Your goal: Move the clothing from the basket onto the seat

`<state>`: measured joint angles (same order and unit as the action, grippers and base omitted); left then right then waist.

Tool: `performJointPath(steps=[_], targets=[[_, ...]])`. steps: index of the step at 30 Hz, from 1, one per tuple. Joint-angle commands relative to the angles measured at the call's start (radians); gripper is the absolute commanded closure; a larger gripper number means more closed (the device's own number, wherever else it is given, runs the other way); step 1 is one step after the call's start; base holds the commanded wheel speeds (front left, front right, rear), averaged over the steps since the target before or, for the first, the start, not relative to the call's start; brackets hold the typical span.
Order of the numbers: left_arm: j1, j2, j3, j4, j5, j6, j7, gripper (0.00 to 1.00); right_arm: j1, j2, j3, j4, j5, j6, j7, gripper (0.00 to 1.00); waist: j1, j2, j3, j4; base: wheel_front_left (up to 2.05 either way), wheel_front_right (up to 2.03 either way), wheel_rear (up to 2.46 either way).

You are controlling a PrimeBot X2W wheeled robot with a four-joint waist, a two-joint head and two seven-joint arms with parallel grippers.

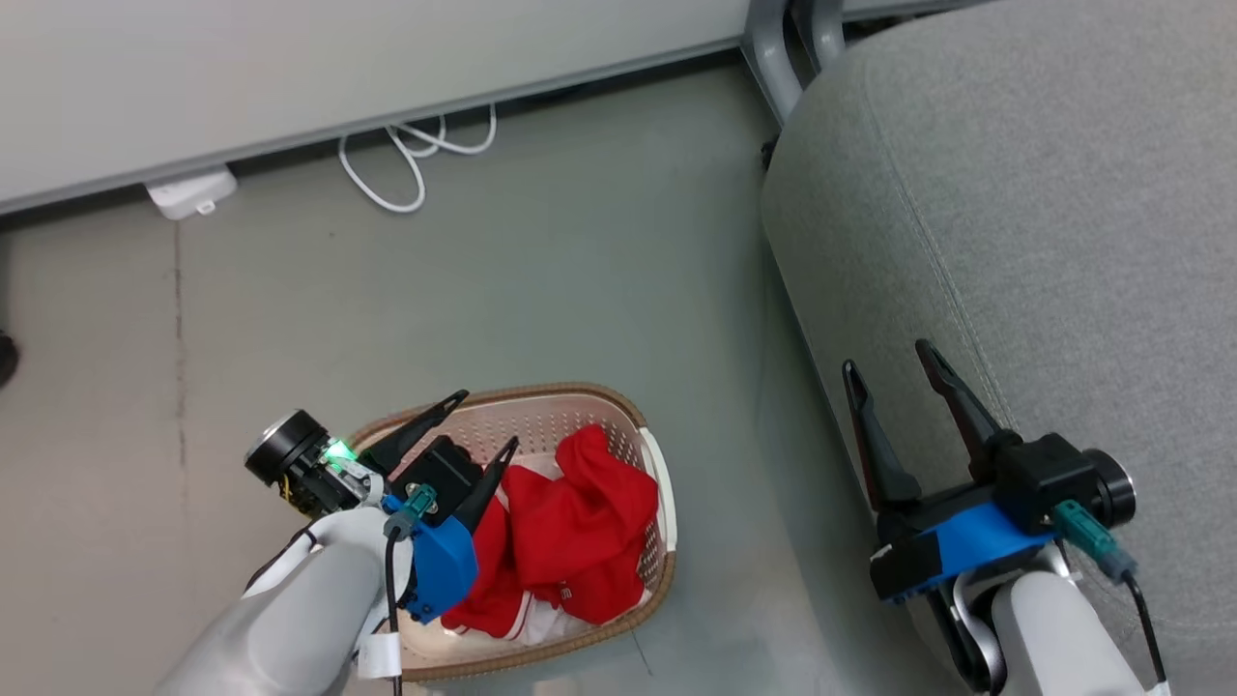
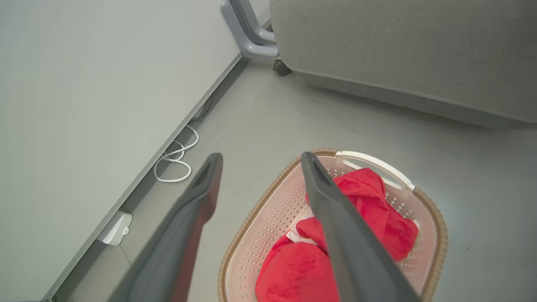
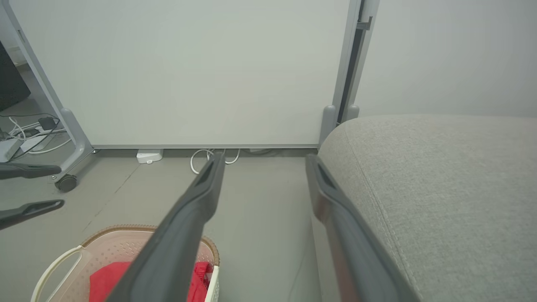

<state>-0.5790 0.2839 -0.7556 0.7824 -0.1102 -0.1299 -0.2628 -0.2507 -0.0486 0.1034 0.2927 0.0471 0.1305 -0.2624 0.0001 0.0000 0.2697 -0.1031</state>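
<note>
My left gripper [image 1: 487, 419] hangs over the left end of the laundry basket [image 1: 580, 391], fingers apart and holding nothing. The red clothing [image 1: 580, 527] lies bunched inside the basket, white trim showing along its lower edge. Across a strip of floor [image 1: 715, 319], my right gripper [image 1: 885, 356] is spread wide and empty at the left edge of the grey seat [image 1: 1044, 193].

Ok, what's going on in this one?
A two-armed robot is about to empty a laundry basket. Its left gripper hovers open over the basket, gripping nothing, and the red clothing lies bunched inside. The right gripper is open and empty at the edge of the grey sofa cushion. No clothing has reached the visible part of the cushion yet.
</note>
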Motion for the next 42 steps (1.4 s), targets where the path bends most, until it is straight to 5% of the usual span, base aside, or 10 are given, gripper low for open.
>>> performJointPath(steps=[1,16,42], targets=[[-0.047,0.016,-0.045,0.034,-0.025,0.000,-0.003,0.00,-0.033,-0.003,0.003,-0.008,0.006,0.000,-0.004,0.00,-0.0001,0.0000,0.091,-0.048,0.00,0.00,0.00],[-0.321,0.098,-0.502,0.269,-0.256,0.000,0.050,0.00,-0.224,-0.003,0.032,-0.070,-0.002,0.000,-0.004,0.00,-0.0001,0.0000,0.392,-0.101,0.00,0.00,0.00],[-0.455,0.152,-0.527,0.273,-0.115,0.000,0.324,0.00,-0.356,-0.003,0.043,-0.202,-0.024,0.000,-0.004,0.00,-0.0001,0.0000,0.726,-0.137,0.00,0.00,0.00]])
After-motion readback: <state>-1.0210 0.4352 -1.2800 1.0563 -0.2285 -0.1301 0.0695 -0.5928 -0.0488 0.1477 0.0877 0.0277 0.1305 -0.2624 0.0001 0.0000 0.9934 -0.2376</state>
